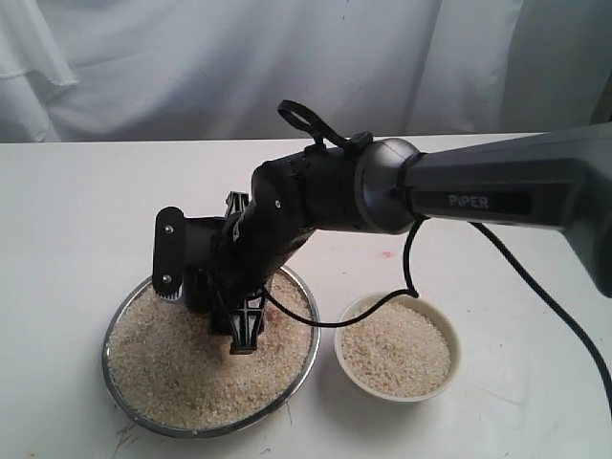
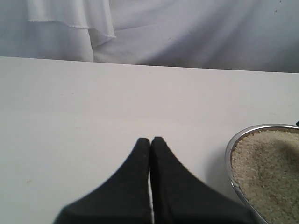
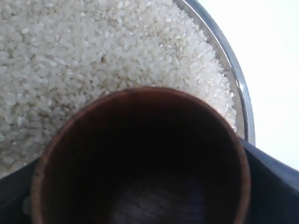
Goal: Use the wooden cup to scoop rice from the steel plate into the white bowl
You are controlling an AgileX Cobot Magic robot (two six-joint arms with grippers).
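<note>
White cloth [image 1: 191, 67] draped across the back, white table [image 1: 67, 220] spread in front of it. Reaching in from the right of the exterior view, dark right arm [image 1: 497, 186] lettered PIPER, bent down at the wrist. Under that wrist, toward the table's left, steel plate [image 1: 105, 361]: wide, shallow, bright at the rim, covered almost edge to edge with rice [image 1: 172, 378]. Just beside it on the right, apart from its rim, white bowl [image 1: 338, 356], smaller, likewise holding rice nearly to the brim. Over the plate's middle, right gripper [image 1: 239, 330], tips down at the grain surface; touching or not, cannot tell. Stands wide and clamps the wooden cup [image 3: 140, 158] between its dark fingers [image 3: 275, 186], one on each side of the cup's wall. Shows in the right wrist view as a reddish-brown rim around a dark inside, mouth toward the camera, rice beyond it. Hidden behind the gripper in the exterior view. Outside the plate, left gripper [image 2: 150, 142], above bare table near the plate's edge, fingertips pressed together, gripping nothing.
</note>
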